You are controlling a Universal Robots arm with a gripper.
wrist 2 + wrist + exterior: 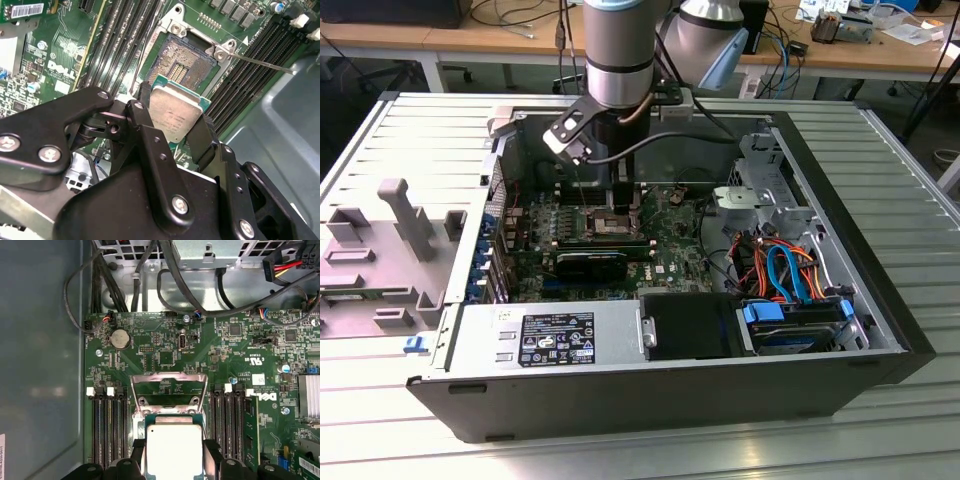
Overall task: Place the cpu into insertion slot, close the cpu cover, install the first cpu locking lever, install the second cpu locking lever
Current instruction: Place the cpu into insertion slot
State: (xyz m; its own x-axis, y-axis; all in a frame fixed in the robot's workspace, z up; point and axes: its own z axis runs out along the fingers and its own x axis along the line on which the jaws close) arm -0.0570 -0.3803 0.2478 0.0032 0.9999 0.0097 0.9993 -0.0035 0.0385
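Two fingers [202, 137] of my tool [175, 120] clamp the cpu [176, 112] by its edges, holding it flat above the open insertion slot [182, 57].

The cpu [176, 120] has a dull, smooth silver-grey metal top. The gripper [175, 111] is matt black, with shiny screw heads. The cpu cover [170, 376] is bright bare metal, and the circuit board [125, 362] is glossy green.

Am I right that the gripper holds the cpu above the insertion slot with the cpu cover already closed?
Not quite: the cpu cover is swung open, as the first wrist view shows. The gripper does hold the cpu above the insertion slot.
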